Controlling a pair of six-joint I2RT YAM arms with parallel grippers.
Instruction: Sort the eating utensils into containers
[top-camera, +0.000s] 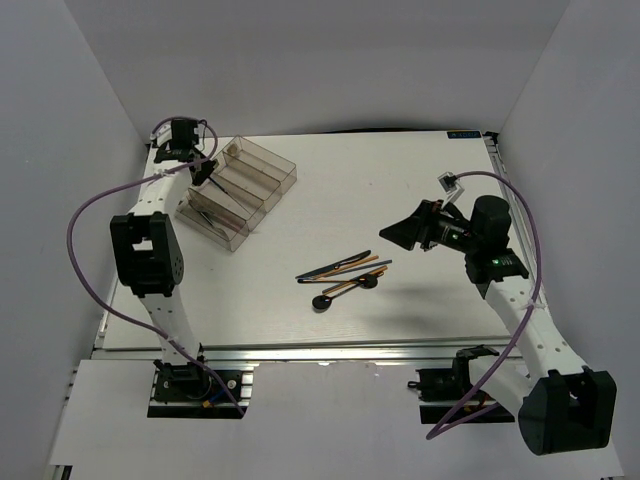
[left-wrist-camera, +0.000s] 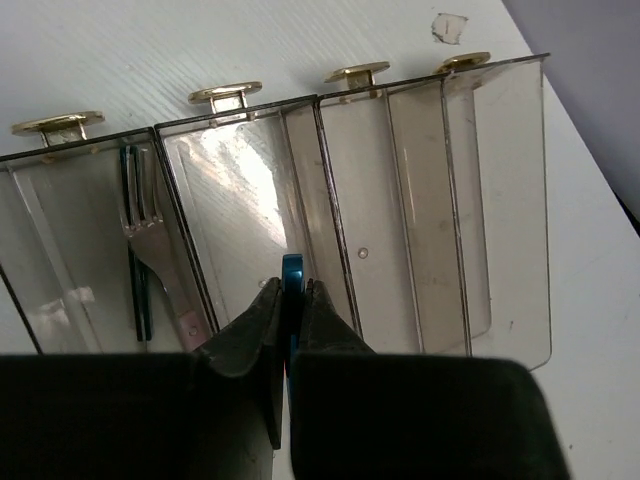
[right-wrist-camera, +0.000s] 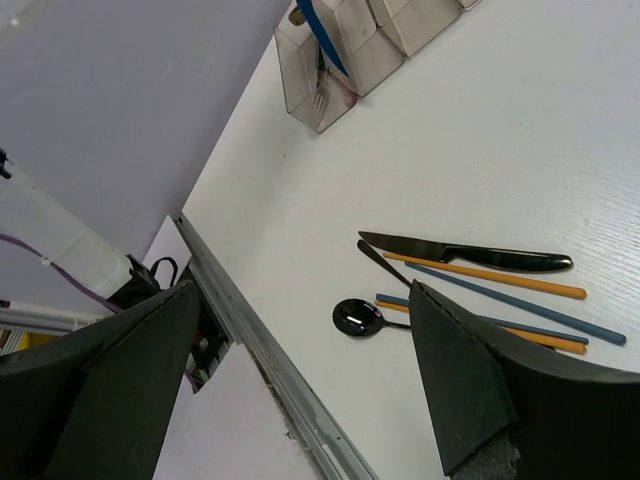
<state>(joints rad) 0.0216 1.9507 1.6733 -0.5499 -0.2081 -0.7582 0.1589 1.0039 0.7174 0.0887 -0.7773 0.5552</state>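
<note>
The clear four-compartment tray (top-camera: 262, 170) stands at the back left. My left gripper (top-camera: 205, 172) hangs over it, shut on a blue utensil (left-wrist-camera: 291, 270) held on edge above the second compartment from the left in the left wrist view. A fork (left-wrist-camera: 148, 232) lies in the leftmost compartment of the tray (left-wrist-camera: 440, 200). On the table's middle lie a black knife (right-wrist-camera: 470, 252), orange chopsticks (right-wrist-camera: 500, 277), blue chopsticks (right-wrist-camera: 520, 303) and a black spoon (right-wrist-camera: 355, 318); the pile also shows in the top view (top-camera: 345, 270). My right gripper (right-wrist-camera: 300, 300) is open and empty, above and right of the pile (top-camera: 402, 233).
The metal rail of the table's near edge (right-wrist-camera: 260, 350) runs below the right gripper. Grey walls enclose the table on the left, back and right. A small dark label (top-camera: 447, 181) lies at the back right.
</note>
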